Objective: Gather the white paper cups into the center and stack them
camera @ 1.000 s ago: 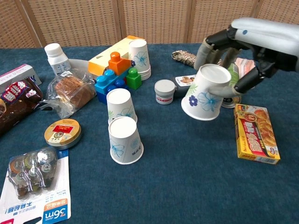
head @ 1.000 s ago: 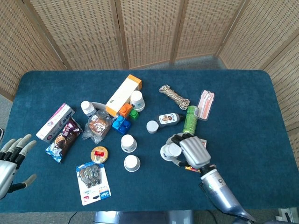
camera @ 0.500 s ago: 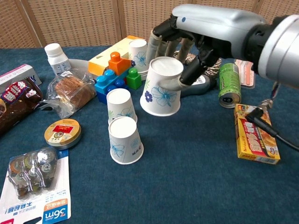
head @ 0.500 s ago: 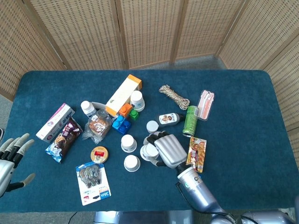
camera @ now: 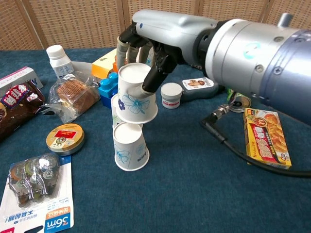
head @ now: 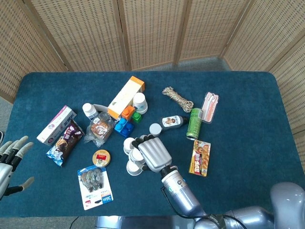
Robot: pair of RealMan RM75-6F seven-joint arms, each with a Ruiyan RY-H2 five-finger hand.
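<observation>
Here the robot's grey right hand (camera: pixel 146 51) grips an upturned white paper cup with a blue flower print (camera: pixel 138 93), its fingers wrapped around the cup's side, holding it clear of the blue felt table cover (camera: pixel 194 194). In the chest view the held cup hangs in front of a second inverted flower-print cup (camera: pixel 116 110) and above and just behind a third inverted cup nearest the camera (camera: pixel 129 145); whether it touches either cannot be told. A fourth white cup by the orange carton (head: pixel 139 102) stands further back, hidden by the hand in the chest view.

To stack well, the robot should probably bring the open mouth of the held cup squarely over one standing cup's base, keep the axis upright rather than tilted, and lower gently. The cups are thin, light, tapered paper and would likely tip or crush under a sideways push. The hand should let go only once the rim has slid down around the lower cup.

The felt looks soft and slightly grippy, so the cups should not slide much. The toy building bricks (camera: pixel 108 86) and the small white lidded jar (camera: pixel 171 94) sit near. The left hand (head: pixel 10 160) hovers above the table's edge with fingers spread, holding nothing.
</observation>
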